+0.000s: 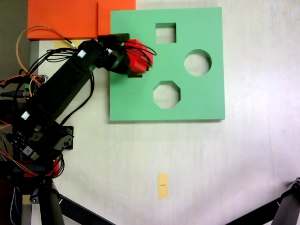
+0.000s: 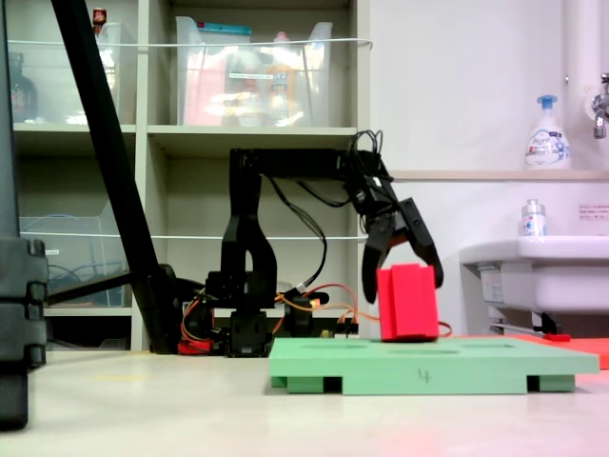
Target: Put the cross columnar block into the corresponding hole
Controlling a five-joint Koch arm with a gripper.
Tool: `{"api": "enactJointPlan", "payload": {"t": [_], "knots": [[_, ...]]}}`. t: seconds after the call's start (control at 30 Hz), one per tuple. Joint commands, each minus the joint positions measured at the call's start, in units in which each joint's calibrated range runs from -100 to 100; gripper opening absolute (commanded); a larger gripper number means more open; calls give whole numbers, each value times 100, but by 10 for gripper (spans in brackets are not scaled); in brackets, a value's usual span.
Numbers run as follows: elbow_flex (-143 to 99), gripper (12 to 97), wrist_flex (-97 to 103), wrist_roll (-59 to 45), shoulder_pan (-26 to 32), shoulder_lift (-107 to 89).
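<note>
Right now I am seeing the gripper pointing down over the green foam board, its two jaws spread apart and straddling the cross columnar block. In the side-on fixed view the jaw tips are sitting at the upper sides of the red block, but I cannot tell whether they are pressing on it or just flanking it. The block is standing upright with its base at the board's top surface. From above, the block is lying near the board's left edge, toward the upper left corner, and the arm is reaching in from the left of the table. Just below the block a dark notch of the corresponding hole is peeking out; the rest is covered. The square cutout, round cutout and octagonal cutout are lying open. An orange sheet is touching the board's upper left corner.
</note>
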Motion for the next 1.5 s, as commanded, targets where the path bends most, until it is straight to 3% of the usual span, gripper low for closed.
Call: {"api": "enactJointPlan", "payload": {"t": [0.0, 0.6, 1.47], "knots": [[112, 384, -212, 20, -15, -404], [112, 385, -356, -230, -103, -1061], [-38, 384, 299, -508, 15, -237]]}}
